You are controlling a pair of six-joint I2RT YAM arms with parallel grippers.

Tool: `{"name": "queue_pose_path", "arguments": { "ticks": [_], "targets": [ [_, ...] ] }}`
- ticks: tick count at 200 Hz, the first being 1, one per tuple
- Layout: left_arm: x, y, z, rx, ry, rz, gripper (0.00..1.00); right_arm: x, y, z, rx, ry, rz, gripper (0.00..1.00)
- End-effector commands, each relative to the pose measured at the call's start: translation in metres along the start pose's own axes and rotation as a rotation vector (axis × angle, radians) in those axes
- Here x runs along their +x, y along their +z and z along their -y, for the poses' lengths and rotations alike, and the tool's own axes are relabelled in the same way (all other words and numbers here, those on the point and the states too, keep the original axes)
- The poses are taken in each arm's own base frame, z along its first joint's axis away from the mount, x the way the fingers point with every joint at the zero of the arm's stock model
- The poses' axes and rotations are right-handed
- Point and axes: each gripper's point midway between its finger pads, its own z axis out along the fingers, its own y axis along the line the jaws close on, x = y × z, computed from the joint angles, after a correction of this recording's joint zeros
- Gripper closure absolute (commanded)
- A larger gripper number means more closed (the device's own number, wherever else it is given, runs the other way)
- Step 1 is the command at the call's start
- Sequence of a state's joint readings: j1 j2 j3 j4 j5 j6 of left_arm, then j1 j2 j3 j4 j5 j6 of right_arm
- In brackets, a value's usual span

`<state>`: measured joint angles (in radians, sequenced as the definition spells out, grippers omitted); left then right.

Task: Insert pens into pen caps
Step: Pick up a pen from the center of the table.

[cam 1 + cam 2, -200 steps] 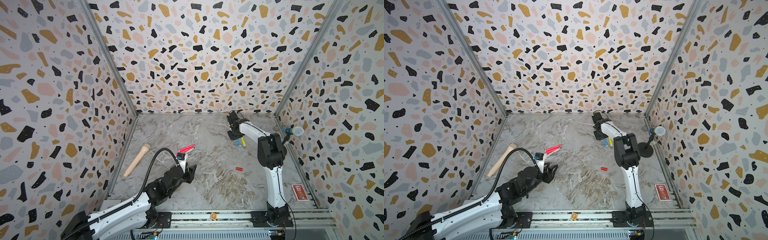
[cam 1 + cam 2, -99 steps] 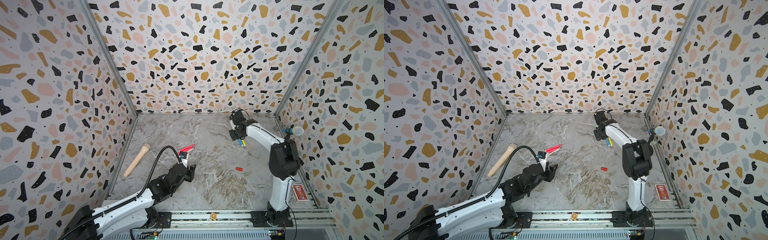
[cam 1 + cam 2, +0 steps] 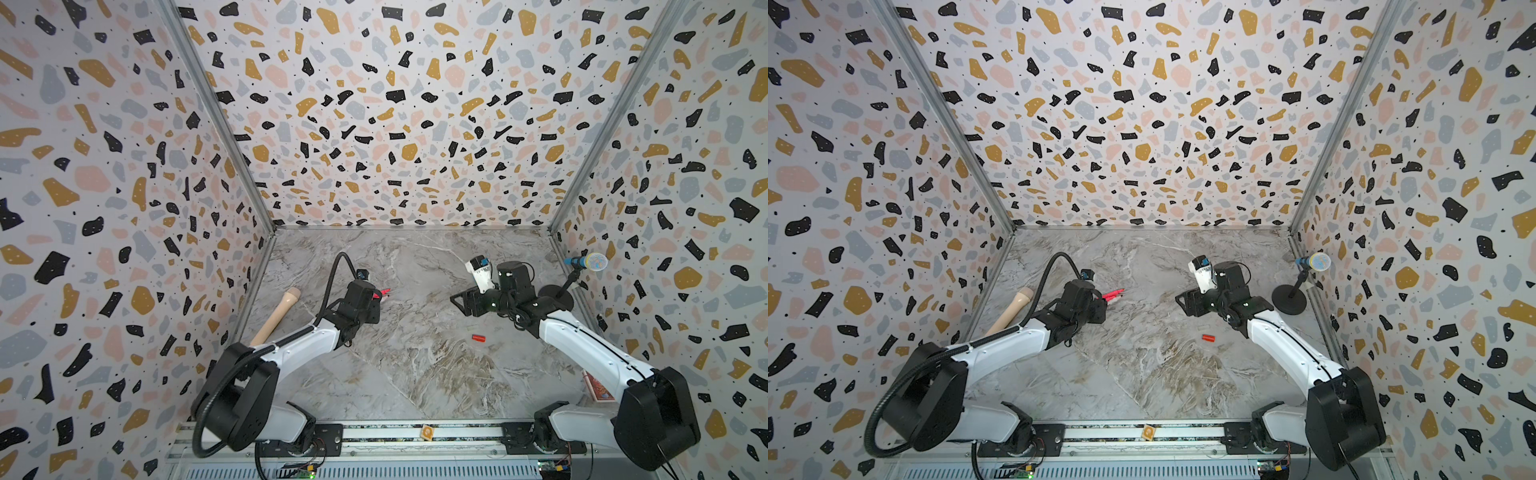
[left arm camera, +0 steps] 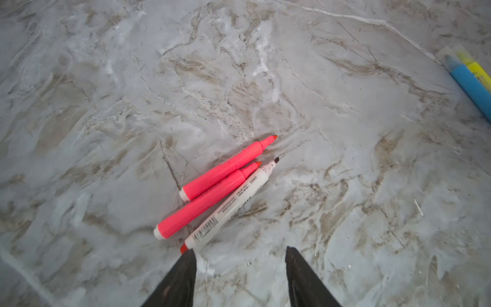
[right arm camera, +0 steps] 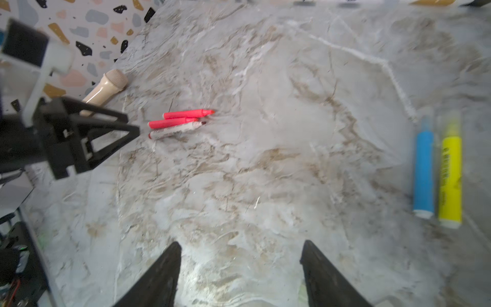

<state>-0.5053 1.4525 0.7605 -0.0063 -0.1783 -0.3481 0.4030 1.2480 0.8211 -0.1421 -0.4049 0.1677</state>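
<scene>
Left end effector [image 4: 239, 249] near uncapped neon-pink pens [image 4: 228, 166]

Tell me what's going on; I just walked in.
Nothing is held. The left end effector, open, hovers by two pink pens and a white pen, all uncapped, on the table. The right end effector, also open, is near the blue pen and yellow pen. A red cap lies apart.
</scene>
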Motion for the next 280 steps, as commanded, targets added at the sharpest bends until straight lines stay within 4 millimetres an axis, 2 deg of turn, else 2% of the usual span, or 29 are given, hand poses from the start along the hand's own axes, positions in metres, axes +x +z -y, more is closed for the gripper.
{"name": "queue_pose_path", "arguments": {
  "ticks": [1, 27, 59, 100, 161, 198, 235, 264, 280],
  "targets": [
    [-0.004, 0.014, 0.005, 0.047, 0.037, -0.031, 0.46, -0.015, -0.014, -0.025, -0.110, -0.026, 0.102, 0.27],
    [-0.001, 0.031, -0.002, 0.044, 0.029, -0.063, 0.47, -0.003, -0.014, -0.024, -0.115, -0.022, 0.091, 0.27],
    [0.002, 0.041, -0.006, 0.036, 0.036, -0.085, 0.48, 0.008, -0.012, -0.022, -0.111, -0.015, 0.077, 0.26],
    [0.008, 0.052, -0.008, 0.031, 0.043, -0.113, 0.49, 0.006, -0.013, -0.024, -0.124, -0.018, 0.087, 0.26],
    [0.017, 0.058, -0.005, 0.054, 0.058, -0.144, 0.51, 0.006, -0.015, -0.024, -0.121, -0.016, 0.093, 0.26],
    [0.025, 0.060, -0.001, 0.065, 0.094, -0.187, 0.58, 0.005, -0.016, -0.024, -0.117, -0.012, 0.100, 0.26],
    [0.043, 0.059, 0.022, 0.080, 0.189, -0.241, 0.62, 0.004, -0.018, -0.024, -0.114, -0.008, 0.109, 0.26],
    [0.067, 0.060, 0.043, 0.092, 0.272, -0.303, 0.70, 0.002, -0.020, -0.024, -0.109, -0.005, 0.119, 0.26],
    [0.078, 0.058, 0.052, 0.099, 0.312, -0.325, 0.78, 0.001, -0.022, -0.023, -0.098, -0.005, 0.122, 0.27]
  ]
}}
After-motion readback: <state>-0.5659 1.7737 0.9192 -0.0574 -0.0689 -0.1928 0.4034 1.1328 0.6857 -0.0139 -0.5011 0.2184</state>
